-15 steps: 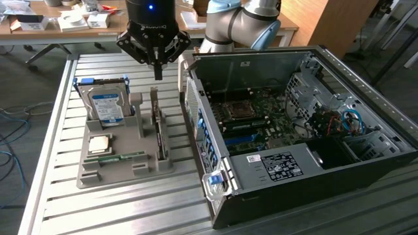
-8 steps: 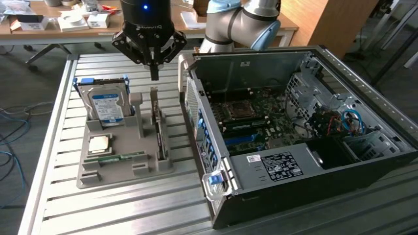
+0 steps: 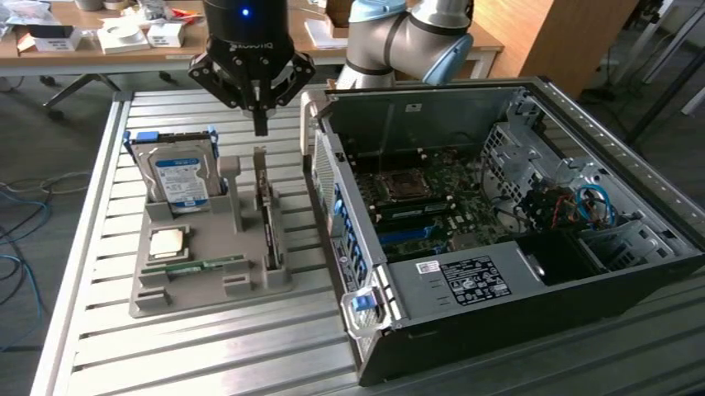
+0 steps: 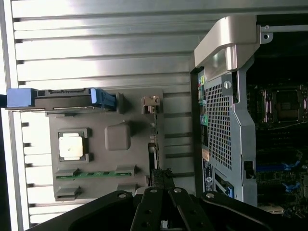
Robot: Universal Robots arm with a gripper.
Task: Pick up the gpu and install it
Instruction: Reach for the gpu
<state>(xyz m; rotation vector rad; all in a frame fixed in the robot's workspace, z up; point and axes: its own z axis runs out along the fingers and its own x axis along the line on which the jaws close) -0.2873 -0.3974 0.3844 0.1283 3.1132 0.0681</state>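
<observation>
Standing on its long edge in a slot of the grey moulded holder [image 3: 193, 297], the gpu [image 3: 267, 219] is a thin dark card with its silvery bracket at the end farther from the exterior camera. It has not been lifted. The gripper [image 3: 260, 124] hangs above about the middle of its length, apart from the card, with its black fingers pressed together and nothing between them.

The likely trouble is judged from that pose. With the fingers together, a descent would knock the card's narrow top edge rather than straddle it. A pinch taken near the middle could still let the long card swing or bind in its slot. The bracket could also catch the steel rim of the open computer case [image 3: 496, 280] just beside the holder.

In the same holder sit a boxy silver hard drive [image 3: 182, 177] with a blue-and-white label, a square metal-capped processor [image 3: 168, 241] and a narrow green memory stick [image 3: 198, 266]. The holder looks matte plastic. The table [image 3: 165, 355] beneath is ribbed, shiny aluminium slats.
</observation>
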